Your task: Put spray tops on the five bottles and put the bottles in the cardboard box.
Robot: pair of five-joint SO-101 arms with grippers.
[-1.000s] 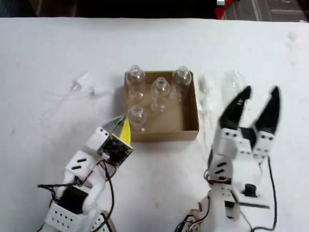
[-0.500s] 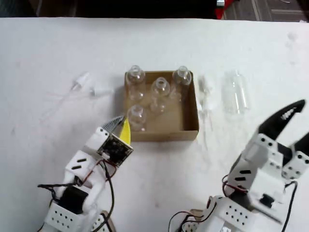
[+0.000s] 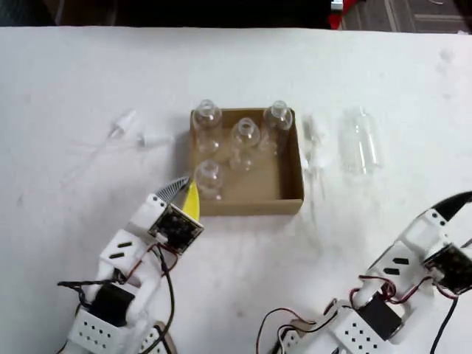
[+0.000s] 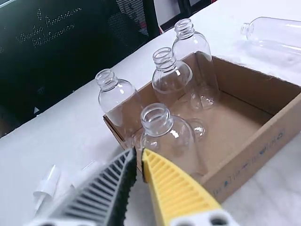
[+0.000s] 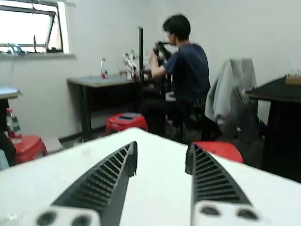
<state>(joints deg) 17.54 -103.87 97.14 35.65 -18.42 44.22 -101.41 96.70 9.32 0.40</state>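
Four clear open-necked plastic bottles (image 4: 170,77) stand upright in a shallow brown cardboard box (image 4: 254,136). A fifth clear bottle (image 4: 277,33) lies on its side on the white table (image 4: 56,141). The grey-and-yellow left gripper (image 4: 138,156), jaws together, sits near the closest one.

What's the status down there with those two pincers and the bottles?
Left pincer shut, empty, by cardboard box. Right pincer open, empty. Four uncapped bottles upright inside; fifth bottle lying outside. Nothing in the way.

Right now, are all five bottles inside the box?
No: one bottle lies on its side outside the box, which holds four.
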